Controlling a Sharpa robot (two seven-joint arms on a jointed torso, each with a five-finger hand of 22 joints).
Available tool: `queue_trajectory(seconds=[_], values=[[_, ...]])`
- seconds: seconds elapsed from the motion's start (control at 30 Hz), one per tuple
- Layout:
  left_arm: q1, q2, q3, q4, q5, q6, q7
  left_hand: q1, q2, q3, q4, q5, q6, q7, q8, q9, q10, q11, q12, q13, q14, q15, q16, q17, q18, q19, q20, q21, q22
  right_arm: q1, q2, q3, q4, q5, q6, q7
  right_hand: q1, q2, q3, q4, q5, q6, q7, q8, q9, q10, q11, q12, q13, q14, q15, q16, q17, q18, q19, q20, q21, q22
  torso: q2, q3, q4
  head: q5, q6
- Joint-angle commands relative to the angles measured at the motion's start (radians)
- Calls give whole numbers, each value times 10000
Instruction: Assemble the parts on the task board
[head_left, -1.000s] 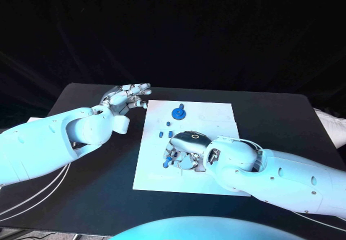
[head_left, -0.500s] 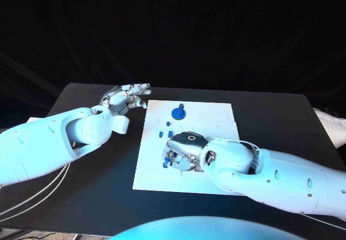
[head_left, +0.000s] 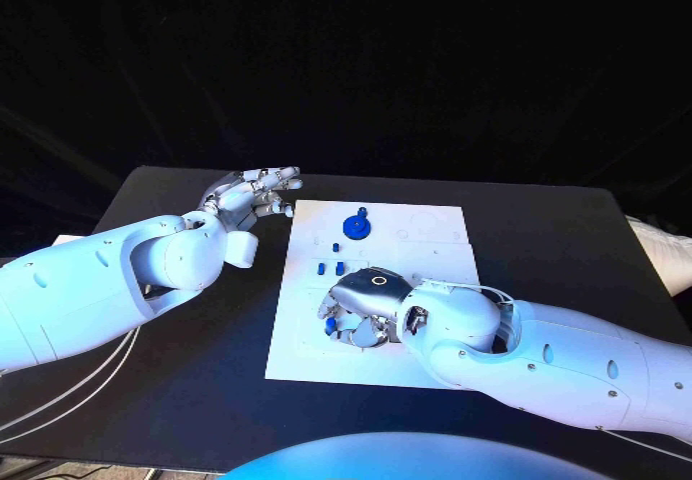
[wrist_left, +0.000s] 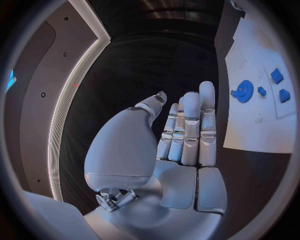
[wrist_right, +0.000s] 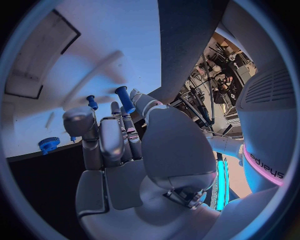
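Right hand (head_left: 364, 305) has crept leftward and slightly nearer across the task board (head_left: 433, 225) over the last second, its fingers curled down over the small blue parts near the board's middle. In the right wrist view a blue peg (wrist_right: 125, 99) stands up at its fingertips, and the fingers are opening, so the hand seems to be letting go of this piece in its seat; that would put the task in a placing step, not yet finished. Left hand (head_left: 257, 193) has not moved: it hovers over the black worktop (head_left: 562, 230) just left of the board's far corner, fingers straight and side by side, holding nothing. On the board's far part lies a blue gear (head_left: 356, 226), round and toothed with a raised hub. Between it and the right hand sit two small blue blocks (head_left: 340, 268).
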Motion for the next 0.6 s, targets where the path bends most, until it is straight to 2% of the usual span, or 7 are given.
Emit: queue_trajectory(seconds=[0.03,0.23,0.3,0.4,0.5,0.57,0.6], values=[[2,6,2,25,-31,199,18,62,38,-62,20,-14,-74,2,32,-12,-44,-11,31,14,-35,-20,18,-11,191,65,25,-20,-11,-16,-42,-5,28,-19,-658,232,44,-17,-128,1,14,-112,15,-22,-2,-164,18,23,12,191,96,-68,-50,101,-97,1,-70,-82,3,4,2,-4,6],[1,-8,2,26,-49,232,-14,92,61,-89,15,-9,-85,2,39,-10,-69,-10,60,18,-44,-19,24,-27,192,73,27,-42,-26,-45,-202,-5,142,165,-1500,462,78,16,-394,4,29,-328,48,-21,-3,-417,57,63,19,132,125,-196,-269,147,-213,27,-245,-355,6,13,-17,-19,25],[-1,-12,2,26,-56,246,-26,92,61,-89,15,-9,-85,2,39,-10,-69,-10,60,18,-44,-19,24,-27,192,73,27,-42,-26,-56,-369,9,284,350,-1959,600,91,30,-450,8,55,-346,71,-16,1,-454,65,78,22,103,129,-275,-395,165,-257,34,-315,-469,3,19,-19,-53,59],[-10,-21,1,26,-60,256,-36,97,66,-93,14,-9,-88,3,39,-11,-74,-9,64,18,-46,-19,25,-29,192,74,27,-46,-29,-62,-776,137,578,875,-2342,651,168,119,-546,6,169,-285,65,13,20,-204,27,290,61,76,110,-342,-493,174,-265,33,-356,-517,-12,16,-12,-123,79],[-19,-39,-2,32,-63,261,-47,97,66,-93,14,-9,-88,3,39,-11,-74,-9,64,18,-46,-19,25,-29,192,74,27,-46,-29,-29,-1512,329,970,1928,-2416,422,167,223,-566,59,216,-58,74,79,52,496,-49,687,140,86,62,-350,-507,158,-193,2,-296,-416,-39,-10,-11,-260,122],[-21,-55,-4,38,-64,257,-50,97,66,-93,14,-9,-88,3,39,-11,-74,-9,64,18,-46,-19,25,-29,192,74,27,-46,-29,24,-1947,396,1144,2524,-2412,260,112,270,-562,139,254,159,96,154,81,1179,-136,1015,234,170,-4,-151,-220,105,-36,-40,-96,-100,-50,-23,-37,-339,155],[-22,-68,-6,44,-65,251,-51,97,66,-93,14,-9,-88,3,39,-11,-74,-9,64,18,-46,-19,25,-29,192,74,27,-46,-29,67,-2279,432,1265,2857,-2471,179,44,259,-586,207,363,277,55,193,93,1587,-217,1199,306,252,-60,59,81,58,109,-88,103,215,-71,-34,-67,-380,170]])
